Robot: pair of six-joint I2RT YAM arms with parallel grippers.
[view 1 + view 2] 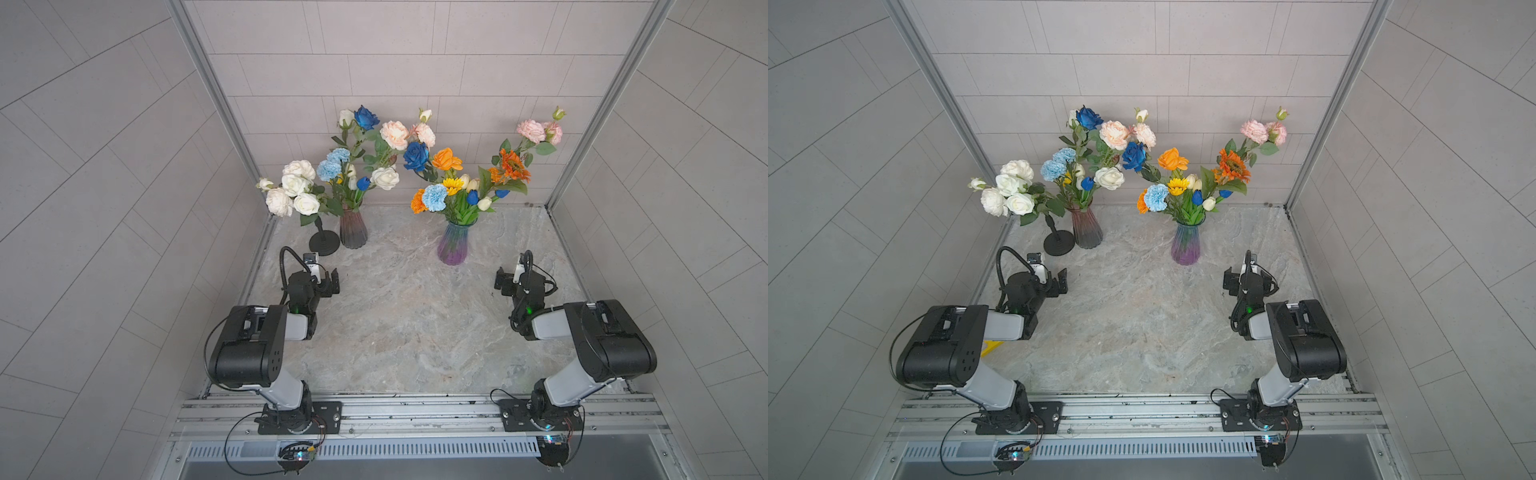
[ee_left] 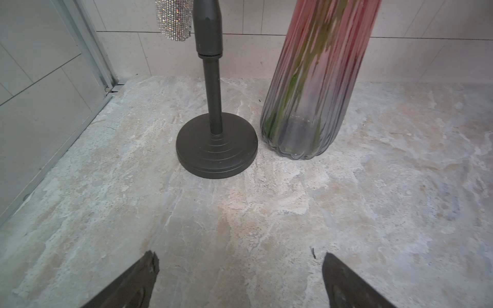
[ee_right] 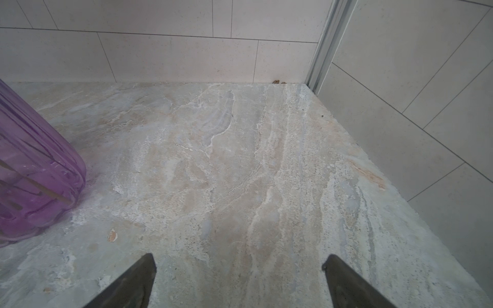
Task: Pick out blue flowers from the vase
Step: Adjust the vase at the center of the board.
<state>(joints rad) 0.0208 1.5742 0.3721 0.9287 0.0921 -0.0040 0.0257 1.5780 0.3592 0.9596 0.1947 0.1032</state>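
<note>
Two glass vases stand at the back of the marble table: a reddish-grey vase [image 1: 353, 229] [image 2: 306, 106] and a blue-purple vase [image 1: 454, 246] [image 3: 32, 165]. Blue flowers in the left bouquet: a dark blue rose [image 1: 366, 117], light blue carnations [image 1: 330, 168] and a blue tulip bud [image 1: 363, 183]. Another dark blue rose [image 1: 415, 156] hangs between the bouquets. The right bouquet holds a light blue carnation [image 1: 434, 197] and blue buds [image 1: 471, 197]. My left gripper [image 1: 332, 280] [image 2: 240, 266] and right gripper [image 1: 501, 281] [image 3: 238, 266] hover low in front of the vases, both open and empty.
A black stand [image 1: 323, 243] [image 2: 216, 144] touching the left vase carries white roses [image 1: 293, 187]. White, pink and orange blooms [image 1: 513, 164] mix with the blue ones. Tiled walls close in the back and both sides.
</note>
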